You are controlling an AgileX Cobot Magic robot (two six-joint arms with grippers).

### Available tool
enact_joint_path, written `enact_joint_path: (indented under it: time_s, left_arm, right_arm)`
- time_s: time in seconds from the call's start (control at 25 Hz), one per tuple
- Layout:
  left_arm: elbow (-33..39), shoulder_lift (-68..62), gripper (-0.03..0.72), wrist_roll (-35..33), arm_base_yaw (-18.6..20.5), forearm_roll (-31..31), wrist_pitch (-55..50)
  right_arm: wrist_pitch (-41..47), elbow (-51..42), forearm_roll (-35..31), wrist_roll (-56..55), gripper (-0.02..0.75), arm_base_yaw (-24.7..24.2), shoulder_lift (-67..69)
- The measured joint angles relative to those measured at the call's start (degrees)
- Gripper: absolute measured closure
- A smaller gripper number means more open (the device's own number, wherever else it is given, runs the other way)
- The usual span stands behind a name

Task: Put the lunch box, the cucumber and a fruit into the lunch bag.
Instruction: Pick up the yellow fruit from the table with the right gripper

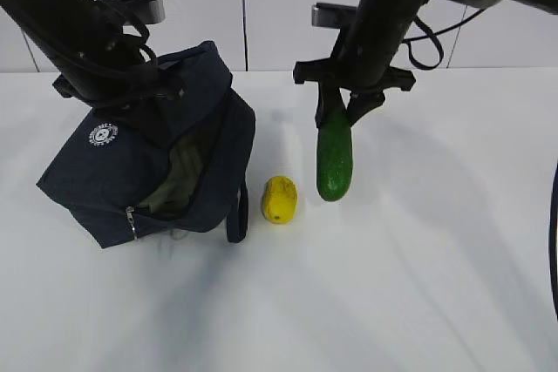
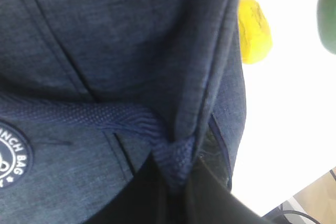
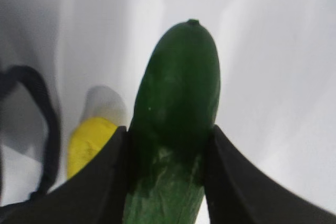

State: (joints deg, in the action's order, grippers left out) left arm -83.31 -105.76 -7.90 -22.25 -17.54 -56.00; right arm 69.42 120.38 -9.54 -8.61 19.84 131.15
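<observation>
The navy lunch bag [image 1: 131, 163] stands at the left, its zipped side gaping toward me. A pale greenish surface [image 1: 179, 176] shows inside; I cannot tell whether it is the lunch box. My left gripper [image 1: 161, 84] is shut on a fold of the bag's top fabric [image 2: 176, 161]. The yellow fruit [image 1: 280, 199] lies on the table just right of the bag, also visible in the left wrist view [image 2: 253, 30]. The dark green cucumber [image 1: 334, 158] hangs upright with its tip down, and my right gripper [image 1: 342, 106] is shut on its upper end [image 3: 178, 103].
The table [image 1: 436, 259] is white, with a white wall behind it. A loop handle [image 1: 237, 215] of the bag hangs down between the bag and the fruit [image 3: 89, 142]. The cucumber [image 2: 328, 14] hangs right of the fruit.
</observation>
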Motion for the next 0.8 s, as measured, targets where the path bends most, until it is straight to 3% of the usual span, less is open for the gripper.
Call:
enact_joint_path:
  time_s: [0.52, 0.8]
  left_arm:
    - [-0.8, 0.0, 0.696, 0.0, 0.0, -0.1, 0.9]
    - [-3.4, 0.0, 0.696, 0.0, 0.0, -2.9, 1.1]
  right_arm:
    - [-0.8, 3.9, -17.4, 13.0, 0.441, -0.6, 0.0]
    - [-3.3, 3.9, -32.6, 19.7, 0.443, -0.6, 3.3]
